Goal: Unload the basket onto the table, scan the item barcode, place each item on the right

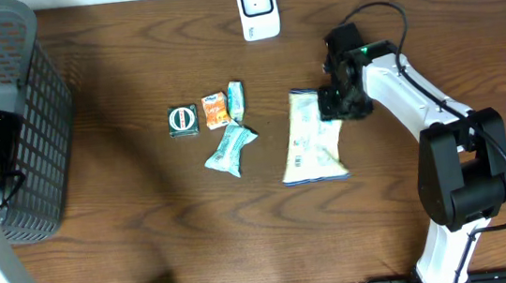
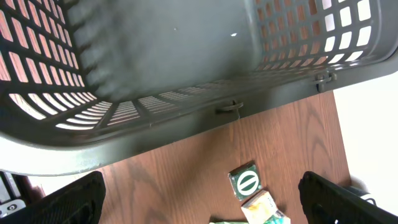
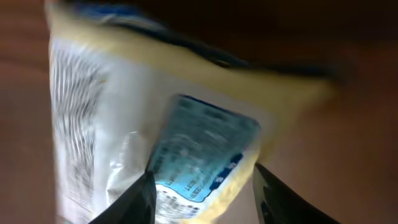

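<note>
A large white and yellow bag (image 1: 311, 140) lies flat on the table, right of centre. My right gripper (image 1: 336, 104) sits low at the bag's upper right edge. In the right wrist view the bag (image 3: 118, 118) fills the frame, and its blue-labelled corner lies between the fingers of the right gripper (image 3: 204, 186). The left finger touches the bag, and the jaws are part open. A white scanner (image 1: 257, 7) stands at the table's far edge. My left gripper (image 2: 202, 199) hangs wide open and empty over the table beside the basket.
A dark mesh basket (image 1: 38, 117) stands at the far left, seen close in the left wrist view (image 2: 186, 112). Small packets lie left of the bag: a green square one (image 1: 182, 120), an orange one (image 1: 216, 112) and two pale blue ones (image 1: 230, 149).
</note>
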`<state>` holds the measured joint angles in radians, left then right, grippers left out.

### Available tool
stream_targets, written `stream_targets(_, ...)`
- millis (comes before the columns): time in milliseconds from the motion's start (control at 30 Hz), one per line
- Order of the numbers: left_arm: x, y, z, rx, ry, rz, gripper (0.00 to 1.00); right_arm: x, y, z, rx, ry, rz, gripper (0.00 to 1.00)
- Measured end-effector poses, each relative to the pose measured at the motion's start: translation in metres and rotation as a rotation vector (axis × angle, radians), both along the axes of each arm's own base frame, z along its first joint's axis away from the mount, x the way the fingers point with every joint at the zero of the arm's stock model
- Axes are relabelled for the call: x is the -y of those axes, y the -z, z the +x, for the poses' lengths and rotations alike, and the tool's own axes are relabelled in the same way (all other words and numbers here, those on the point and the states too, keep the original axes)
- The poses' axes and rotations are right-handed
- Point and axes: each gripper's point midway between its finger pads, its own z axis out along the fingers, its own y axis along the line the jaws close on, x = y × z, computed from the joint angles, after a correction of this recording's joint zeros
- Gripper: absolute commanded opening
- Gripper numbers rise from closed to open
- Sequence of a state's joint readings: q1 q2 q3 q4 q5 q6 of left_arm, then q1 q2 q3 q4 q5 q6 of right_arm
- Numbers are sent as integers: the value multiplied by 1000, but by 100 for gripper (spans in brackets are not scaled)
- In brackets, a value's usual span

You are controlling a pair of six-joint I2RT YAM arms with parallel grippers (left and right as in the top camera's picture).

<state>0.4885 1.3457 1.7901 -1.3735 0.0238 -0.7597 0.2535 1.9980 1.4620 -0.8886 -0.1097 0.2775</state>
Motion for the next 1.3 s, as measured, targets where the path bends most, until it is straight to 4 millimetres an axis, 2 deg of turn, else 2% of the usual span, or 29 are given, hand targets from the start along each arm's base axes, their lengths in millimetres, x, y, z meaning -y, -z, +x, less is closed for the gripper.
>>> stream_targets(200, 0, 0, 0, 0, 1, 0, 98, -15, -7, 8, 28, -42, 76, 54)
stream_targets(467, 0, 0, 0, 0, 1, 0, 98, -23, -40, 3, -17, -76, 115, 54)
stream_targets(933, 0, 0, 0, 0, 1, 0, 98, -20, -48, -10, -76, -77, 107, 51)
stream_targets(1133, 0, 0, 0, 0, 1, 0, 97, -24, -64, 2, -26, -87, 121, 33)
stream_targets(1300, 0, 0, 0, 0, 0, 0, 97, -27, -65, 9, 3, -92, 127, 29)
